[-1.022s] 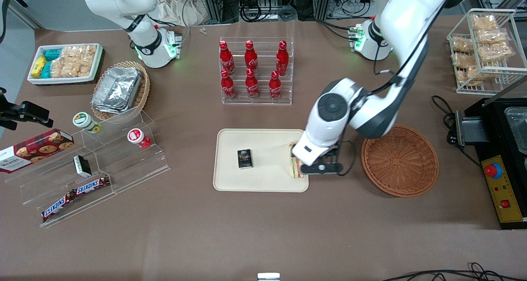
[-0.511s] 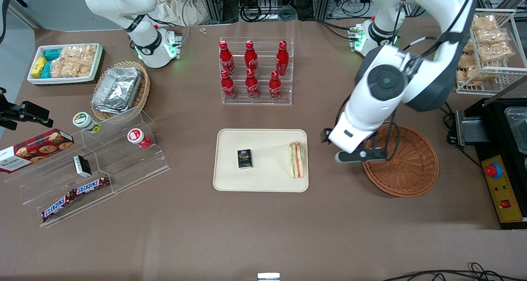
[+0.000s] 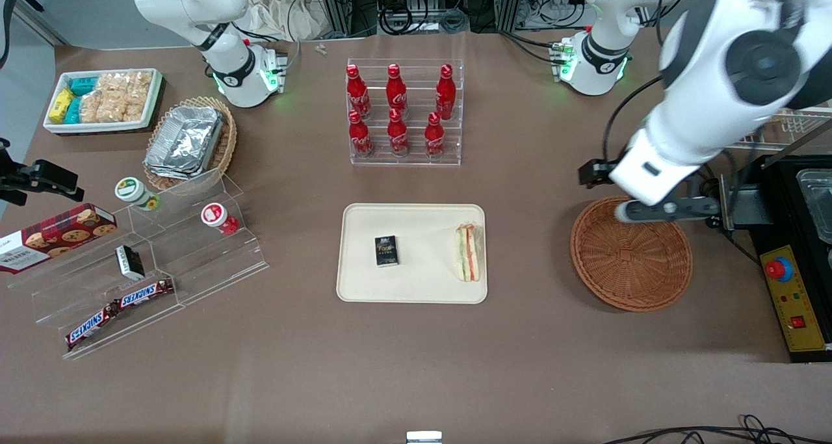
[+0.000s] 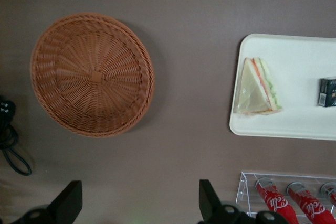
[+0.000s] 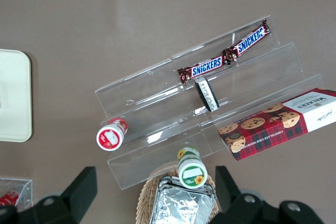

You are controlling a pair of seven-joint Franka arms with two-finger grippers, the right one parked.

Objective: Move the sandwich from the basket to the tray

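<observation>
The sandwich (image 3: 468,252) (image 4: 257,87), a pale wedge with orange and green layers, lies on the cream tray (image 3: 416,288) (image 4: 304,127) at the edge nearest the basket. The reddish-brown wicker basket (image 3: 630,255) (image 4: 92,74) stands beside the tray with nothing in it. My left gripper (image 3: 666,211) (image 4: 139,195) hangs high above the basket's rim, on the side farther from the front camera. It is open, its fingers wide apart and holding nothing.
A small black box (image 3: 386,250) (image 4: 328,92) lies on the tray too. An acrylic rack of red cola bottles (image 3: 403,116) (image 4: 294,200) stands farther back. A black machine with a red button (image 3: 793,236) sits at the working arm's end.
One second ago the gripper was down at the sandwich on the tray. It has let go, risen and swung away over the basket; the sandwich stays on the tray.
</observation>
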